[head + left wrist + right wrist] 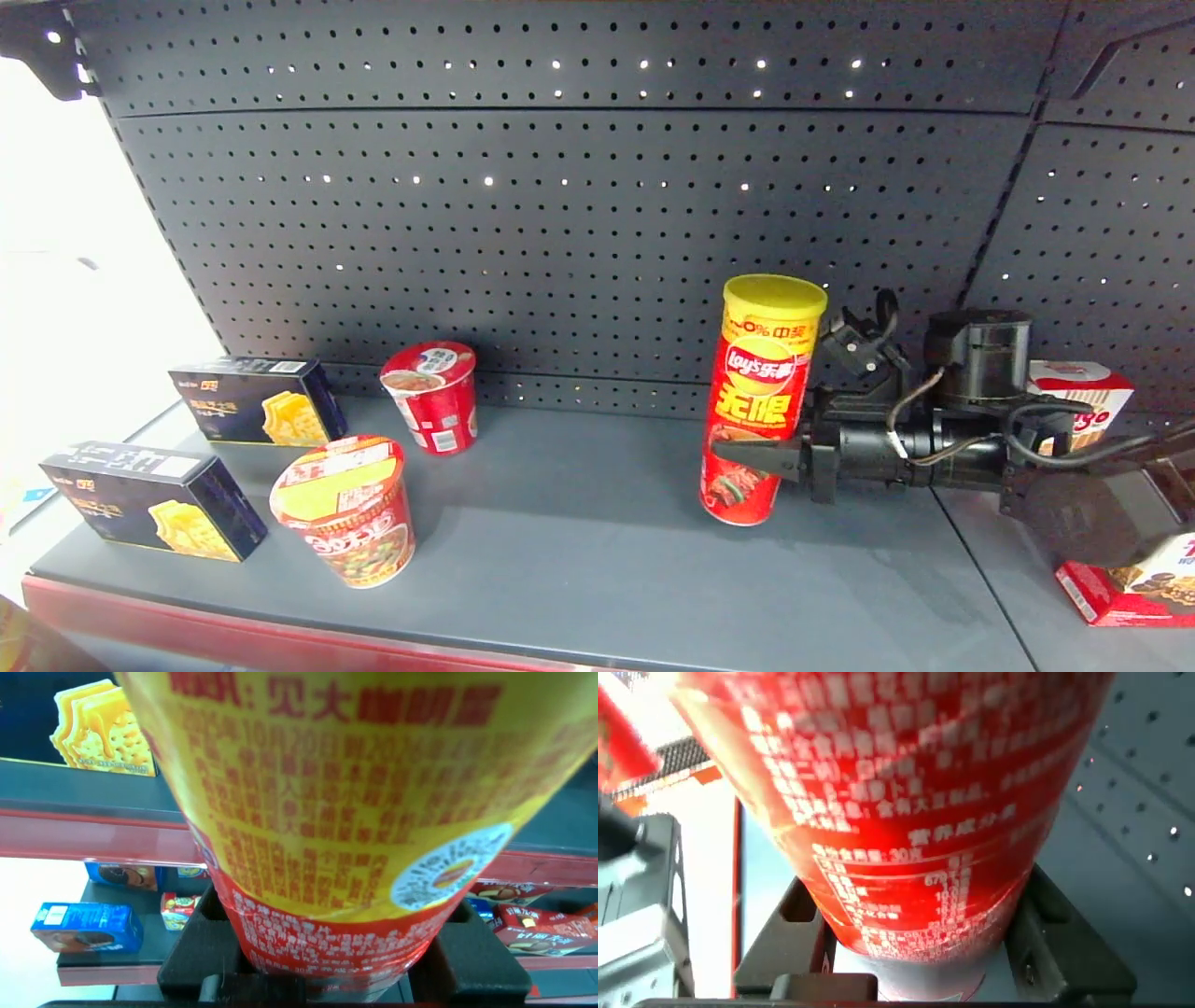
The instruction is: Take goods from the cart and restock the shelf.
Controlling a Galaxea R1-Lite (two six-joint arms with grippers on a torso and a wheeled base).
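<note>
A tall red chips can with a yellow lid stands nearly upright on the grey shelf board, right of centre. My right gripper comes in from the right and is shut on the can's lower half, one finger across its front. In the right wrist view the can sits between the two fingers. My left gripper is shut on a red and yellow noodle cup, held in front of the shelf's red front edge.
Two dark blue cracker boxes and two noodle cups stand on the shelf's left half. Red and white boxes sit beyond my right arm. A perforated back wall closes the rear. Lower shelves hold blue boxes.
</note>
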